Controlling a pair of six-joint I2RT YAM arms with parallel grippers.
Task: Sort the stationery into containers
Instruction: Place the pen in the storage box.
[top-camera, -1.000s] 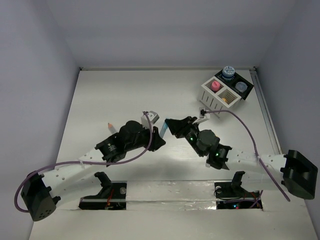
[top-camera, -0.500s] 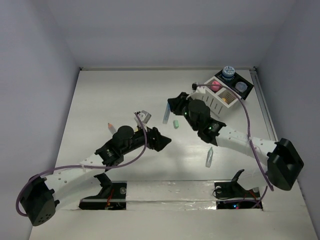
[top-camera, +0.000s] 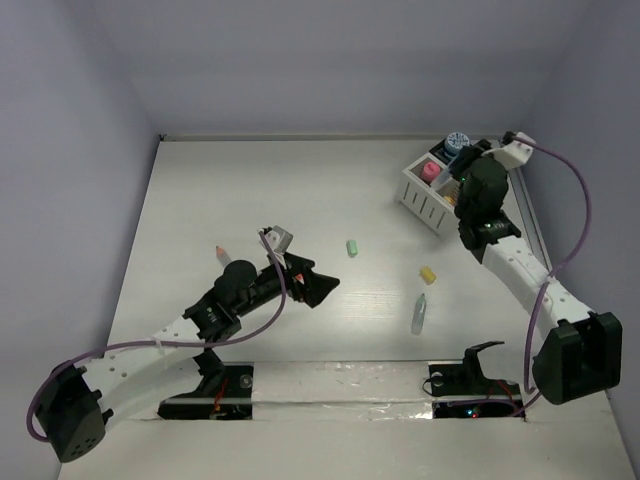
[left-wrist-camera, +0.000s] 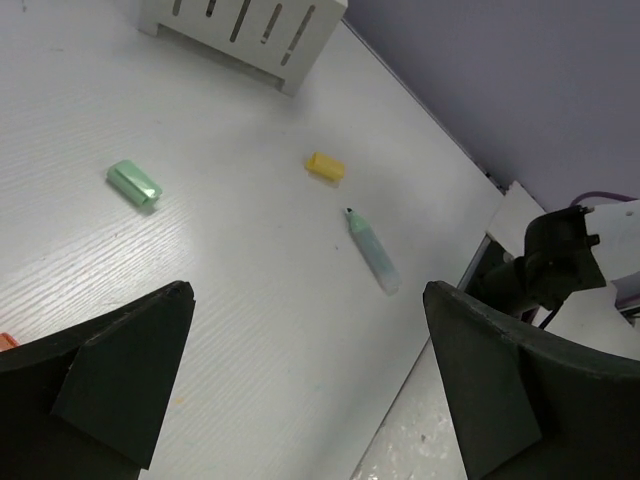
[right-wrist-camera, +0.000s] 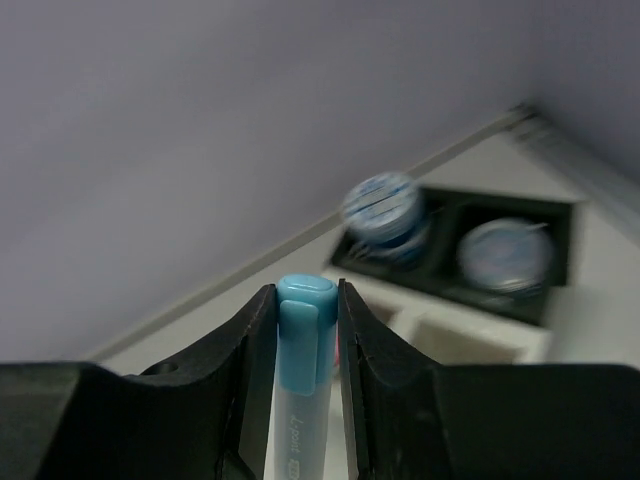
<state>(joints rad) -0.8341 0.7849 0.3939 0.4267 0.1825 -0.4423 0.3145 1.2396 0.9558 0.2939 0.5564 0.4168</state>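
Right gripper (right-wrist-camera: 303, 345) is clamping a blue-capped marker (right-wrist-camera: 305, 298) between narrow jaws, hovering by the white slatted box (top-camera: 425, 205). The drop needs lining up over a free compartment. Left gripper (left-wrist-camera: 310, 350) is gaping wide, empty, near the pale-blue stick (left-wrist-camera: 372, 252).

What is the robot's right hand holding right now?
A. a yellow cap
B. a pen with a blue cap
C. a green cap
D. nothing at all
B: in the right wrist view, the right gripper has its two black fingers pressed against either side of the blue-capped pen.
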